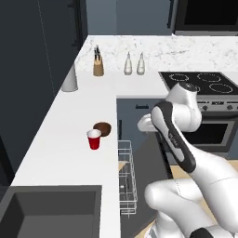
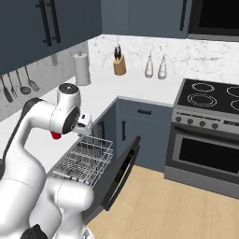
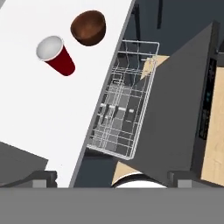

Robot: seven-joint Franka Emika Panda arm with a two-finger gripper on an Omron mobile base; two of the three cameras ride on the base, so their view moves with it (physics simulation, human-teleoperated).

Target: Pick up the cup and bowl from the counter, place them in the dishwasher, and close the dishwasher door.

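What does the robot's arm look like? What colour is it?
The arm is smooth, glossy white, built from fat rounded segments like tubes and balls. Dark bands and a black strip mark its joints, and one joint has a round grey cap on top. No loose cables show. The end effector has two small dark grey finger tips.

The cup (image 1: 94, 139) and the bowl (image 1: 102, 128) stand on the bench (image 1: 60, 139) near its front edge, just beside each other, the bowl behind the cup and nearer the back corner. Below that edge the dishwasher door (image 3: 175, 105) hangs open, and the wire rack (image 1: 126, 179) is drawn out over it. A sink (image 1: 49, 211) is set into the bench at its near end. At the back of the bench a knife block (image 1: 97, 65) and two bottles (image 1: 134, 64) stand by the wall; the stove (image 1: 202, 83) lies to their right.
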